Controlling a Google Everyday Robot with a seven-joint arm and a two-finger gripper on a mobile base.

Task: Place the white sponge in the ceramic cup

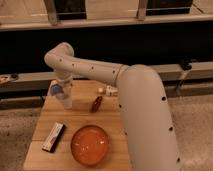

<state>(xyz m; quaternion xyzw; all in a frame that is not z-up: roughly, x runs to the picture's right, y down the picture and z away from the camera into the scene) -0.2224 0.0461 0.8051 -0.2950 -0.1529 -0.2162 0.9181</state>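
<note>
Reaching down over the far left corner of the desk (pixel 76 118): gripper (pixel 65 101), on a white arm (pixel 100 72) that comes in from the right edge.
Jaws: nearly shut; cannot tell whether holding anything.
Cup (pixel 56 90): blue and white, far left corner, just beside the gripper on its left-edge side.
Sponge: cannot be told apart from the pale tip of the gripper.
Red item (pixel 96 103): small, lying toward the far edge, near the middle.
White item (pixel 107 91): small, at the far edge, close under the arm.
Bowl (pixel 90 144): orange, round, at the near edge, middle.
Bar (pixel 53 136): pale with dark edge, flat, along the left edge, beside the bowl and apart from it.
</note>
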